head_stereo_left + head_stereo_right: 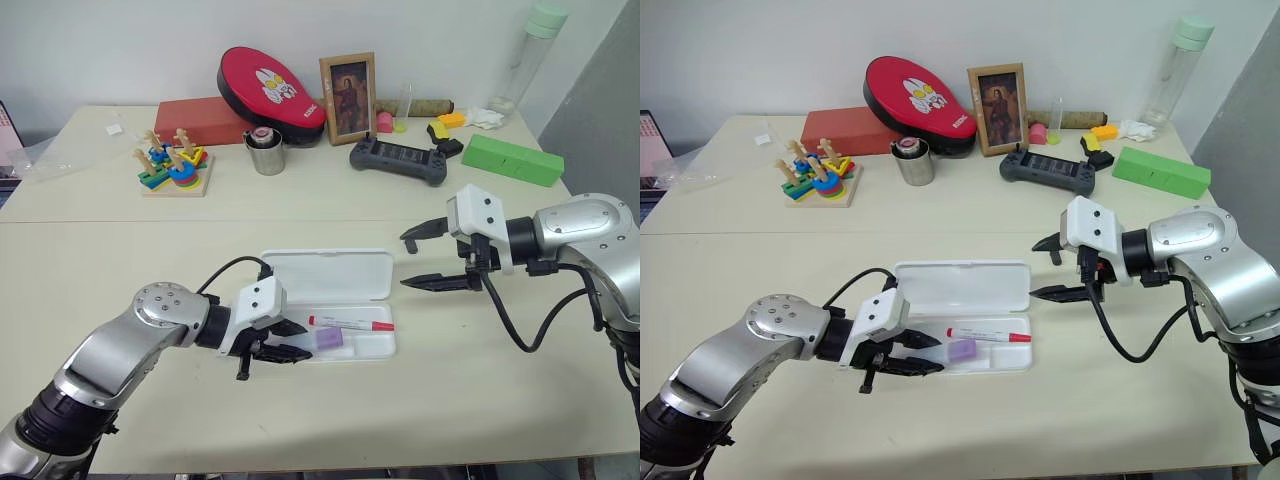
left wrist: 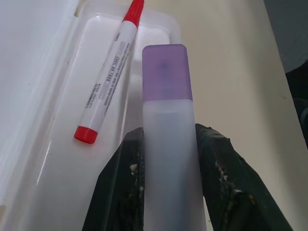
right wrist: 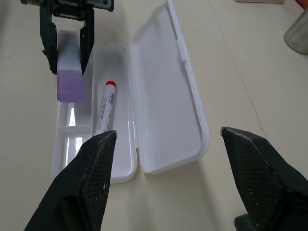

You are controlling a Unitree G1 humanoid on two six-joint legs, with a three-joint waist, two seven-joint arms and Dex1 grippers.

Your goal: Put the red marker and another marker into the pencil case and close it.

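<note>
The white pencil case (image 1: pixel 325 273) lies open in the middle of the table, lid flat on the far side. In its tray (image 1: pixel 385 345) lies the red marker (image 1: pixel 350 323), lengthwise, its red cap toward the right. My left gripper (image 1: pixel 305 340) is shut on the other marker (image 2: pixel 167 120), a thick pale one with a purple cap (image 1: pixel 330 340), held low over the near left part of the tray. Whether it touches the tray I cannot tell. My right gripper (image 1: pixel 405 262) hovers open, with nothing between its fingers, just off the lid's right end.
Along the back of the table stand a green box (image 1: pixel 512 159), a black game controller (image 1: pixel 398 160), a metal cup (image 1: pixel 266 153), a wooden stacking toy (image 1: pixel 172 168), a red pad (image 1: pixel 272 92), a photo frame (image 1: pixel 347 98) and a tall bottle (image 1: pixel 530 55).
</note>
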